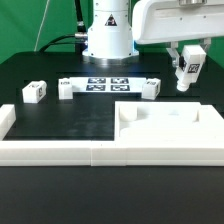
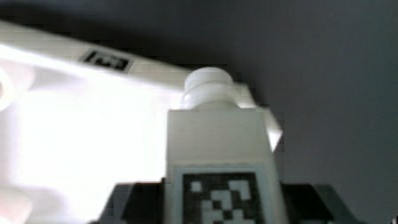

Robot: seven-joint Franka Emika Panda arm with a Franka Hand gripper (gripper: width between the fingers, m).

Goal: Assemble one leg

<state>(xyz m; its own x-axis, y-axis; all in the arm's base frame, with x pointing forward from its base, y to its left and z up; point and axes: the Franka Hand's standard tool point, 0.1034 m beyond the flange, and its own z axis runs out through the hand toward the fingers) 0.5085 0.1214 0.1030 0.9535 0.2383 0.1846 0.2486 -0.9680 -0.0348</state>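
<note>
My gripper (image 1: 189,60) is shut on a leg (image 1: 190,70), a small white block with a black-and-white tag, and holds it in the air at the exterior view's right, above the far corner of the large white panel (image 1: 170,125). In the wrist view the leg (image 2: 222,135) fills the middle, its rounded peg end pointing away and its tag between the dark fingers (image 2: 135,200) of the gripper (image 2: 221,208). The bright panel (image 2: 71,115) lies below it. Three more legs stand on the table: one leg (image 1: 33,92), a second leg (image 1: 66,88) and a third leg (image 1: 150,87).
The marker board (image 1: 108,83) lies in front of the arm's base. Long white border rails (image 1: 60,150) run across the black table. A tagged white edge (image 2: 111,60) shows beyond the panel in the wrist view.
</note>
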